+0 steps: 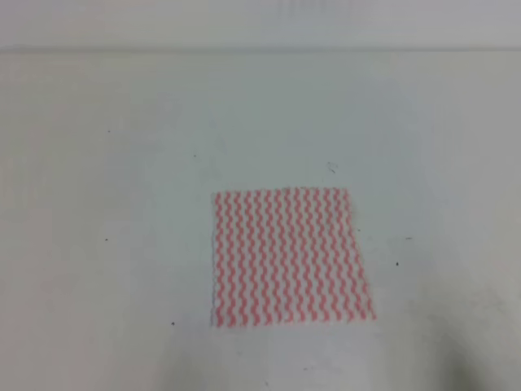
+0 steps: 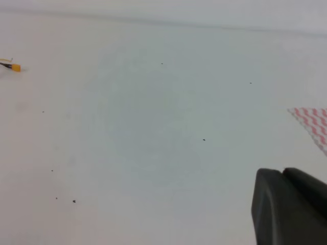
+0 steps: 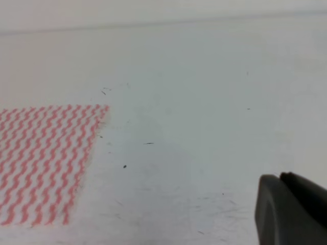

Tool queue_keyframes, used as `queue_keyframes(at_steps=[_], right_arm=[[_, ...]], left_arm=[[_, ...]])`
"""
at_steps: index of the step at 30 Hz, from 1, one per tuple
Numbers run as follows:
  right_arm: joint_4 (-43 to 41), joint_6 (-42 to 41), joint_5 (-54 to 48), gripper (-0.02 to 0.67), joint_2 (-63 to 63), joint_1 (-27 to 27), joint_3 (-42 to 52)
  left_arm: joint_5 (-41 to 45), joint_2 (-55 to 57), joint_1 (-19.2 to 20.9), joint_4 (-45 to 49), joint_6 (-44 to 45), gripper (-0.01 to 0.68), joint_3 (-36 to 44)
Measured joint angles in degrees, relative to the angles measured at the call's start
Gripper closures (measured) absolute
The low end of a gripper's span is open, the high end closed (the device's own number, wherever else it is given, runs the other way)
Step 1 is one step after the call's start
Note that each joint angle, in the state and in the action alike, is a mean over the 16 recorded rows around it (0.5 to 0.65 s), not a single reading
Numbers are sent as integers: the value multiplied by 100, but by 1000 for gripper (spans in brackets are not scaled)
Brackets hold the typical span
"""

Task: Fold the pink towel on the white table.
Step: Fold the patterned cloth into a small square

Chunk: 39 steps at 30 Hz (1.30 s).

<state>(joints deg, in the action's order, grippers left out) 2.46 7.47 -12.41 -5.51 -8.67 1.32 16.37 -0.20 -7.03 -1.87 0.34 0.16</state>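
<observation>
Pink towel [image 1: 290,257]: lies flat and spread out on the white worktop [image 1: 114,204], one layer as far as can be seen, a little right of centre in the high view, its wavy pink-and-white stripes running front to back.
Left tool [image 2: 291,206]: only a dark part shows at the lower right of the left wrist view, above bare worktop; cannot tell how wide it stands. A corner of the towel shows at the right edge, well apart.
Right tool [image 3: 291,209]: a dark part at the lower right of the right wrist view; width cannot be told. The towel lies to its left, apart.
Small orange-tipped object [image 2: 13,66]: at the far left of the worktop.
</observation>
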Motion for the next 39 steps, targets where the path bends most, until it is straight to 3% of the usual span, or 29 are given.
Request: queue_keyframes(at_steps=[29,39], right_arm=[[97,-2,-22,667,2,-1,-47],[691,-1,610,667,2,-1,-28]], left_arm=[[-8,10,0,13,-5,680,-9],[-399,10,0,-770,-30,680,0]])
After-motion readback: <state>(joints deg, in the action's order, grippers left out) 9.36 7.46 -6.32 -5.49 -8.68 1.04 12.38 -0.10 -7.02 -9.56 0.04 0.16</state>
